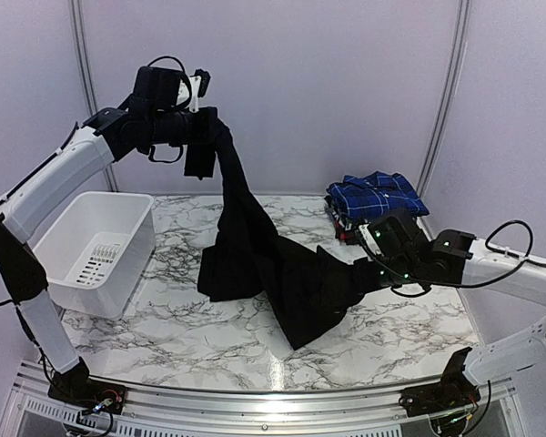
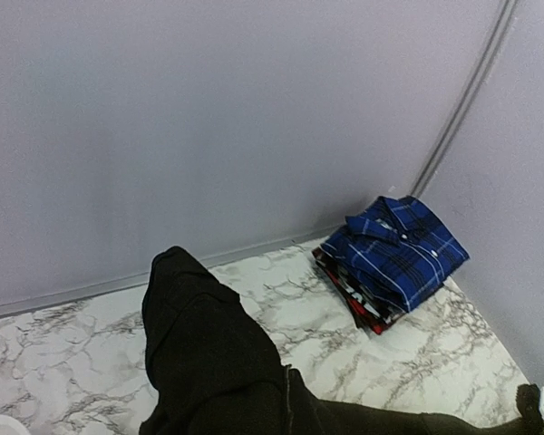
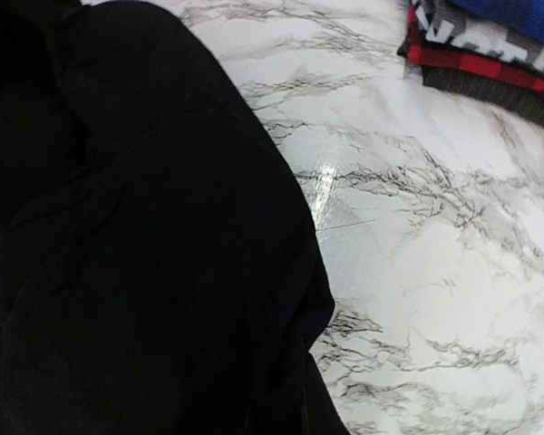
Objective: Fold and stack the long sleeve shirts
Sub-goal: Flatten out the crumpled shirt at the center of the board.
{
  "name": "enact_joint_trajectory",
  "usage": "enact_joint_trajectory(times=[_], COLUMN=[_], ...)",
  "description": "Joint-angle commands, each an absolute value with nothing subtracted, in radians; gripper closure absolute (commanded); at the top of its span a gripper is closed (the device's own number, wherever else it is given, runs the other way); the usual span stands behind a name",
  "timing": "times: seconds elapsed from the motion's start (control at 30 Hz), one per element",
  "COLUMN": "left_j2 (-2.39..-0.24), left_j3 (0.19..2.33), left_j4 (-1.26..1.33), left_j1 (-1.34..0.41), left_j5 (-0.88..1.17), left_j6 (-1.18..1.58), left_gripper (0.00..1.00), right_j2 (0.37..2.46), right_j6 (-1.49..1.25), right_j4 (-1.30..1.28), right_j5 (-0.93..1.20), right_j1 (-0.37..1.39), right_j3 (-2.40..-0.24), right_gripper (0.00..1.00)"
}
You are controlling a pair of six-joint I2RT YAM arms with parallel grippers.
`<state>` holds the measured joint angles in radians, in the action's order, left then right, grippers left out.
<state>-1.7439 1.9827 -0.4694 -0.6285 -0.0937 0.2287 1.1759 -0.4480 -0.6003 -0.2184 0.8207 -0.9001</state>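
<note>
L gripper (image 1: 203, 129) was raised high above the table (image 1: 409, 319), clenched on a bunched end of the black shirt (image 1: 255, 250). Its fingers were buried in cloth. From there the shirt slanted down to the right from it, and the lower part spread on the marble. R gripper (image 1: 371, 266) sat low, near the tabletop, and appeared clamped on a far corner of the same shirt, w/ the cloth drawn to a point at its tip. Its fingers didn't show in the wrist cam, only black fabric (image 3: 145, 254), marble and part of the folded stack.

The folded stack lay just beyond R gripper, toward the back wall. The blue-and-white plaid shirt (image 1: 375, 196) was on top, w/ a dark shirt w/ white lettering and the red plaid shirt (image 3: 480, 65) under it. The white basket (image 1: 91, 246) sat below the L arm, well apart from the shirt.
</note>
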Motion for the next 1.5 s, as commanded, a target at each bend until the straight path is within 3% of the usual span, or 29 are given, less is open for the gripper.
enact_joint_trajectory(times=[0.0, 0.1, 0.2, 0.33, 0.47, 0.63, 0.73, 0.9, 1.03, 1.13, 1.33, 1.47], left_j2=[-1.723, -1.689, -1.674, -1.68, -1.701, -1.773, -1.798, -1.742, -1.644, -1.567, -1.504, -1.479], left_j3=[1.904, 1.813, 1.772, 1.752, 1.737, 1.691, 1.638, 1.546, 1.444, 1.362, 1.214, 1.149], left_j4=[-0.496, -0.497, -0.497, -0.498, -0.5, -0.539, -0.538, -0.497, -0.455, -0.449, -0.442, -0.414], left_j1=[-0.7, -0.745, -0.757, -0.774, -0.802, -0.883, -0.924, -0.988, -0.989, -0.978, -0.911, -0.891], left_j5=[0.108, 0.111, 0.133, 0.168, 0.202, 0.222, 0.239, 0.211, 0.154, 0.077, -0.018, -0.009], left_j6=[0.196, 0.201, 0.25, 0.343, 0.416, 0.389, 0.391, 0.385, 0.424, 0.469, 0.581, 0.612], left_gripper=[1.0, 1.0, 1.0, 1.0, 1.0, 0.95, 0.77, 0.26, 0.15, 0.14, 0.29, 0.31], right_j2=[1.158, 1.139, 1.172, 1.276, 1.377, 1.448, 1.38, 1.301, 1.326, 1.377, 1.555, 1.691], right_j6=[-0.442, -0.39, -0.323, -0.248, -0.21, -0.305, -0.371, -0.387, -0.363, -0.329, -0.261, -0.251], right_j4=[-0.56, -0.504, -0.392, -0.252, -0.178, -0.304, -0.296, -0.252, -0.227, -0.224, -0.26, -0.275], right_j5=[-0.147, -0.137, -0.1, -0.07, -0.106, -0.312, -0.287, -0.22, -0.154, -0.123, -0.123, -0.135], right_j1=[0.841, 0.845, 0.846, 0.88, 0.909, 0.875, 0.813, 0.774, 0.788, 0.828, 0.926, 0.933], right_j3=[-0.907, -0.95, -1.015, -1.117, -1.198, -1.237, -1.119, -0.989, -0.987, -1.024, -1.162, -1.249], right_gripper=[0.8, 0.54, 0.4, 0.33, 0.34, 0.37, 0.36, 0.3, 0.29, 0.3, 0.33, 0.33])
